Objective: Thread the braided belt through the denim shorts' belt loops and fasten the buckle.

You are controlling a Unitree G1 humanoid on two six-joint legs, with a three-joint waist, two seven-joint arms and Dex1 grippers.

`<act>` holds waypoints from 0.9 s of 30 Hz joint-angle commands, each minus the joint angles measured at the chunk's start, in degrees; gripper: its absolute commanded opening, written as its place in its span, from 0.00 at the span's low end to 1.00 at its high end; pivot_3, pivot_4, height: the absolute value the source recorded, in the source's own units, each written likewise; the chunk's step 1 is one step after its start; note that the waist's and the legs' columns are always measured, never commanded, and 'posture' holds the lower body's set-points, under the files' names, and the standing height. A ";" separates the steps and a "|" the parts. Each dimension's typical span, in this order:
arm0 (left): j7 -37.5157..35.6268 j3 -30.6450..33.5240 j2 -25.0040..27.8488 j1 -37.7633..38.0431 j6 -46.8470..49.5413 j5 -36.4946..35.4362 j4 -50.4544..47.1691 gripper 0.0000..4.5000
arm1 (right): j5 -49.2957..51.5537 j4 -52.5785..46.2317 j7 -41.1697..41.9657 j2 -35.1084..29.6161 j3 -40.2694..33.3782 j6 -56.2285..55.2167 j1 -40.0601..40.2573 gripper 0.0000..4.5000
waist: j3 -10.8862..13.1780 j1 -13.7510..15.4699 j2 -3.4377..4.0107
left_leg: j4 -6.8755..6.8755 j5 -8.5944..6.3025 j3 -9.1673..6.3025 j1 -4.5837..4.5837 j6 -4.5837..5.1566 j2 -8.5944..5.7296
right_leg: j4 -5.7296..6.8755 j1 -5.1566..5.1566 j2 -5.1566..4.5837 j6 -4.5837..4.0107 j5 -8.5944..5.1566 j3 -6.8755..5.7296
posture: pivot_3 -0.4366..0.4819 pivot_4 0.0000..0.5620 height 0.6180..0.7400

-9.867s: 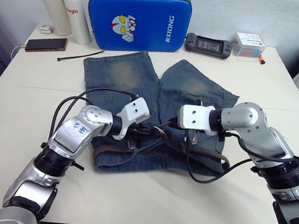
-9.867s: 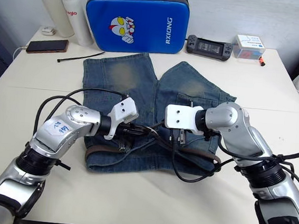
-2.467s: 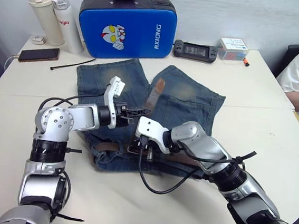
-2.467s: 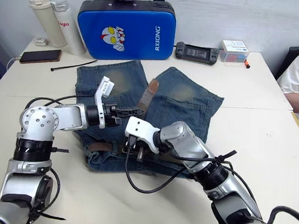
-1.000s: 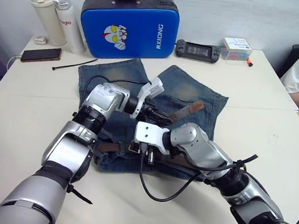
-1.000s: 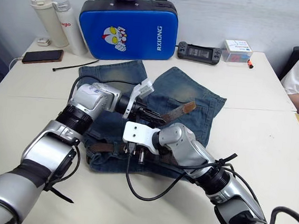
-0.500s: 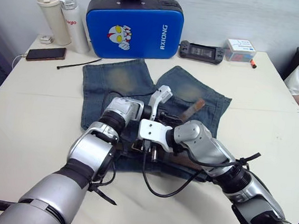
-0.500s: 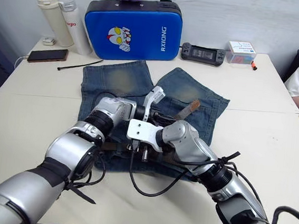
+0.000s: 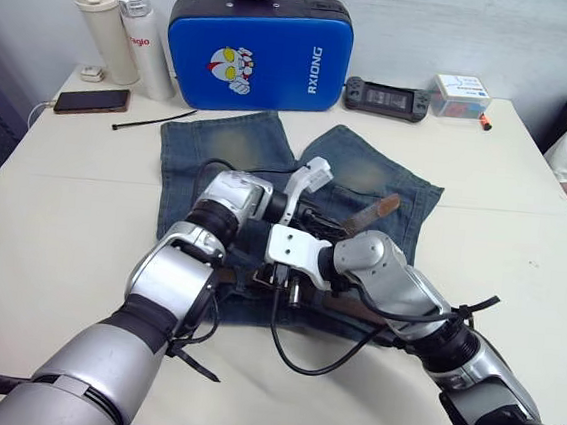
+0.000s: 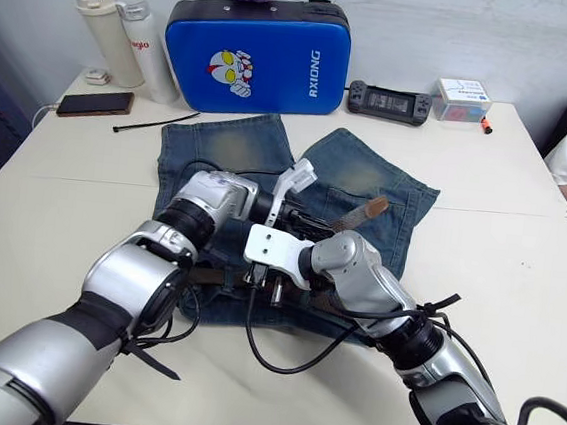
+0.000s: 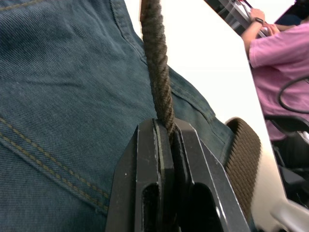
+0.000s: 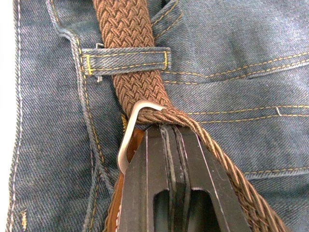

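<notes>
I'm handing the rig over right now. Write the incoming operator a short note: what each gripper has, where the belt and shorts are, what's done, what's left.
Left gripper: shut on the braided belt near its free end, held above the denim shorts.
Right gripper: shut on the belt at the buckle, at the waistband.
Shorts lie flat on the table.
Done: the belt passes under at least one belt loop next to the buckle.
Left: pull the free end, already through the buckle, snug and fasten the prong. Whether the other loops are threaded cannot be told.
</notes>
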 commanded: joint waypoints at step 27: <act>4.08 3.65 21.49 25.96 23.95 -14.54 -62.33 0.00 | 21.45 -17.97 -4.07 -9.71 -28.91 21.56 9.19 0.01 | 0.59 0.00 0.13 | 0.31 0.10 -0.87 -0.93 0.21 -0.10 | -0.29 -0.16 0.12 0.11 0.07 -0.07 | 0.48 0.27 0.87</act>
